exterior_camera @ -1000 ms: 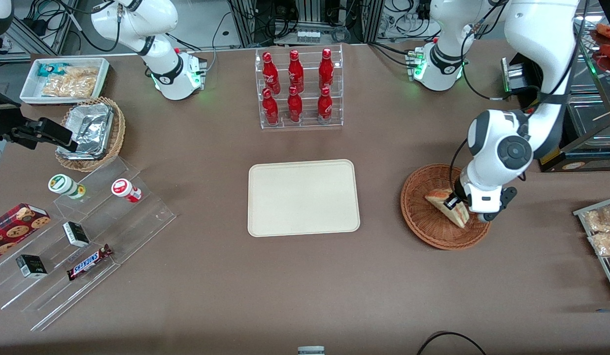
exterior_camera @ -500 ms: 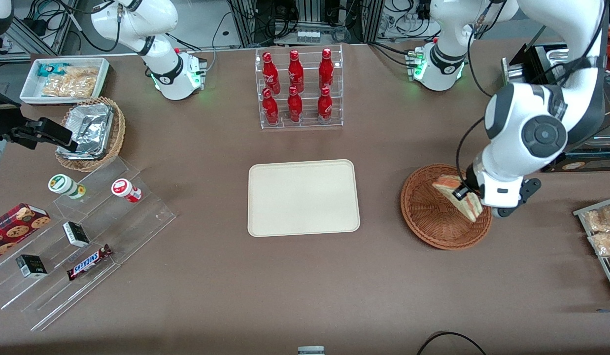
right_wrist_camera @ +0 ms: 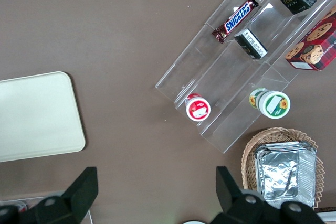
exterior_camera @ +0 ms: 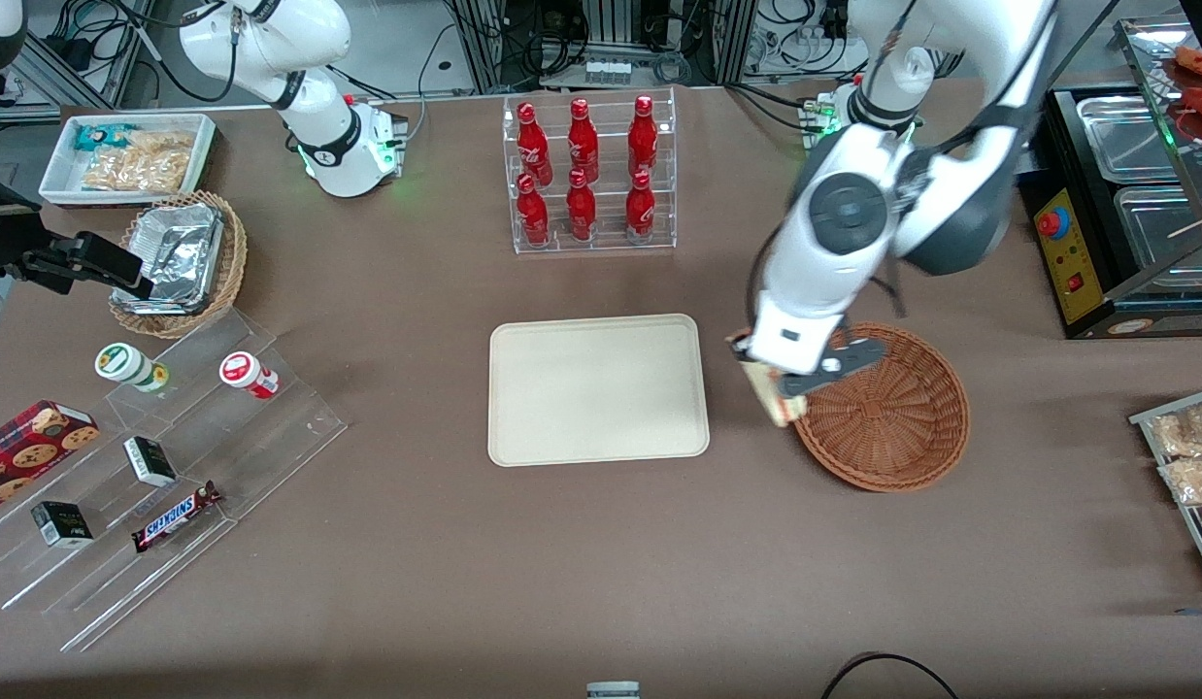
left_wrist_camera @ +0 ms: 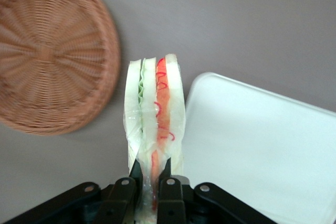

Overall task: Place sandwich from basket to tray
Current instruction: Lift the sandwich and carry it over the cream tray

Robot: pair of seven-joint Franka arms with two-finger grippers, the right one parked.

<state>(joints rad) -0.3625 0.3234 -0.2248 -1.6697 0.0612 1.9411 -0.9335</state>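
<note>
Wrist view shows the gripper with its fingers clamped on the sandwich, pinching the wedge at one end so that most of it sticks out past the fingertips. It is carried in the air over the bare desk, between the basket on one side of the fingers and the tray on the other, touching neither.

The sandwich looks light and soft: pale bread layers with green and red-orange filling, under what seems a thin clear wrap. Such bread would likely squash under a hard squeeze, and the wrap may be slippery, so a gentle hold across the flat faces, as here, seems the sound place to grip.

From the front, the arm covers most of the sandwich; only a pale edge shows below the wrist. How deep the fingers bite cannot be made out, since the held end is cut off.
</note>
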